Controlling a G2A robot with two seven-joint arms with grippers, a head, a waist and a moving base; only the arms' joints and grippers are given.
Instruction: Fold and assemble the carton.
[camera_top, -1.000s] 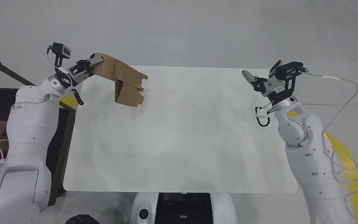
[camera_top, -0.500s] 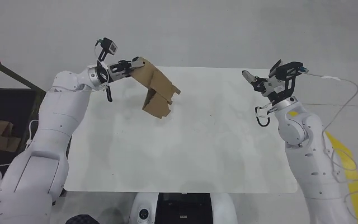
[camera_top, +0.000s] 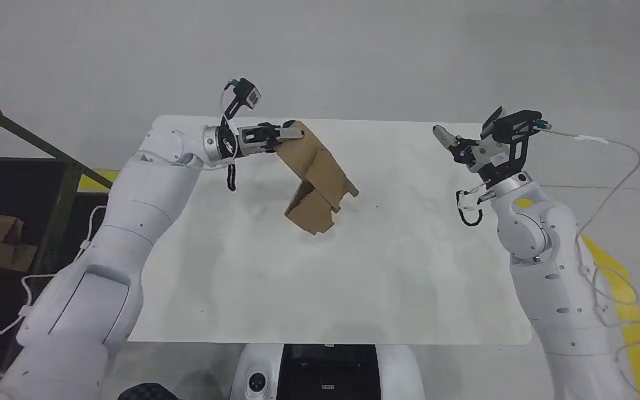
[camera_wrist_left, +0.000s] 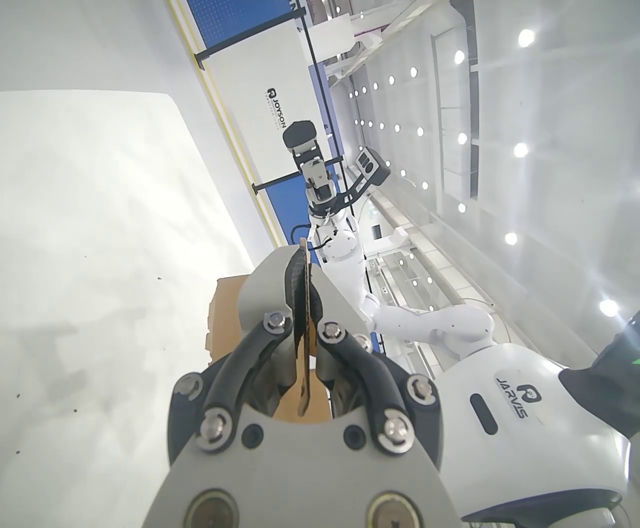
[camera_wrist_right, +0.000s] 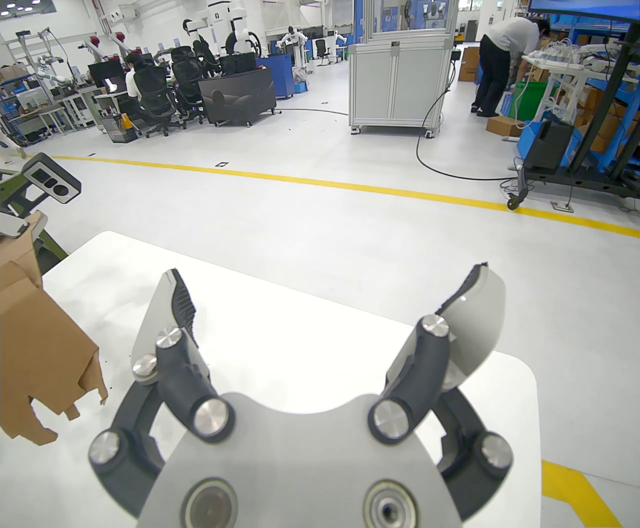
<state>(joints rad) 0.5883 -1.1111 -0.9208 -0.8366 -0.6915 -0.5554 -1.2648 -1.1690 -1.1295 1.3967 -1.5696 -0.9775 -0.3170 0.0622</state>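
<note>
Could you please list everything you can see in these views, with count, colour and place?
carton: one, brown, partly folded, hanging from the left gripper over the table's far part, left of centre.
table: one, white, under both arms.
floor line: one, yellow, on the grey floor beyond the table.
left gripper: one, grey and black, shut on the carton's edge.
right gripper: one, grey and black, open and empty, near the table's far right corner.
</note>
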